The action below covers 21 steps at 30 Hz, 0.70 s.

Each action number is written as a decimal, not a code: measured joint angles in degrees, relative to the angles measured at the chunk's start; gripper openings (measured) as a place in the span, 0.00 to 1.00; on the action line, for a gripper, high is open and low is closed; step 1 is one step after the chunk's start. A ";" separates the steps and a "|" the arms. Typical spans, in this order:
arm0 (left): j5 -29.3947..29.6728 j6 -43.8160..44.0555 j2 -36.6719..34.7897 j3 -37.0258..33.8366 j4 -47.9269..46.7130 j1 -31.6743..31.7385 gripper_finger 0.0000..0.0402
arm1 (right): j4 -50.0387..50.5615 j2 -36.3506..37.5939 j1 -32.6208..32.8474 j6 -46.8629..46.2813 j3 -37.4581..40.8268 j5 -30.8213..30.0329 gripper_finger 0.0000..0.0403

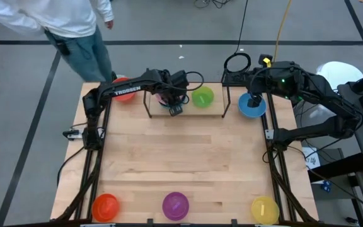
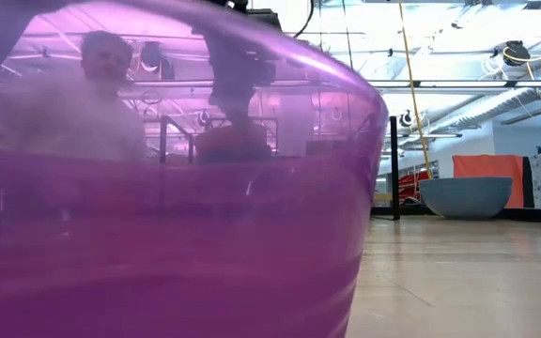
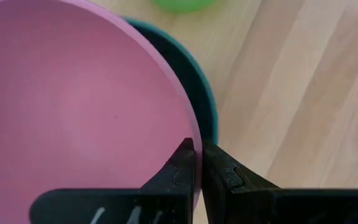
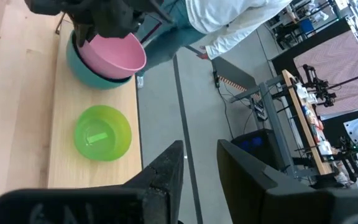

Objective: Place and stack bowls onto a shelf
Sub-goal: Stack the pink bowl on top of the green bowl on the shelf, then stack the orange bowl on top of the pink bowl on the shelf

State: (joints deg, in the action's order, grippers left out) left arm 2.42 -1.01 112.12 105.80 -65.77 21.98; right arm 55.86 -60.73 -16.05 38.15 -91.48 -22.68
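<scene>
**On the shelf: pink bowl half-nested, rim pinched**

On the shelf (image 1: pixel 184 108), just left of the green bowl (image 1: pixel 202 96): left claw (image 3: pixel 198 163) clenched on the rim of the pink bowl (image 3: pixel 73 106), one finger inside the wall, one outside. Pink bowl seated tilted inside the teal bowl (image 4: pixel 89 70), not yet level.

Right of the green bowl, off the shelf's end: right claw (image 1: pixel 255 99) parted, holding nothing, hanging over the blue bowl (image 1: pixel 252 107).

Beyond the green bowl, toward the tabletop's (image 1: pixel 181 157) near edge: orange, purple and yellow bowls waiting.

Likely trouble: release while tilted, leaving a crooked stack; teal bowl dragged along on withdrawal; green bowl nudged by a sideways exit.
</scene>
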 joint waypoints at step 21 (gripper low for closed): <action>0.34 2.61 -2.38 0.02 -1.55 -1.11 0.21 | 0.17 -0.02 0.00 0.00 0.00 0.17 0.23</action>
State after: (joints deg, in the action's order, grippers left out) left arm 2.76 1.60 109.75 105.82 -67.32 20.87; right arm 56.03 -60.75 -16.05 38.15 -91.48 -22.50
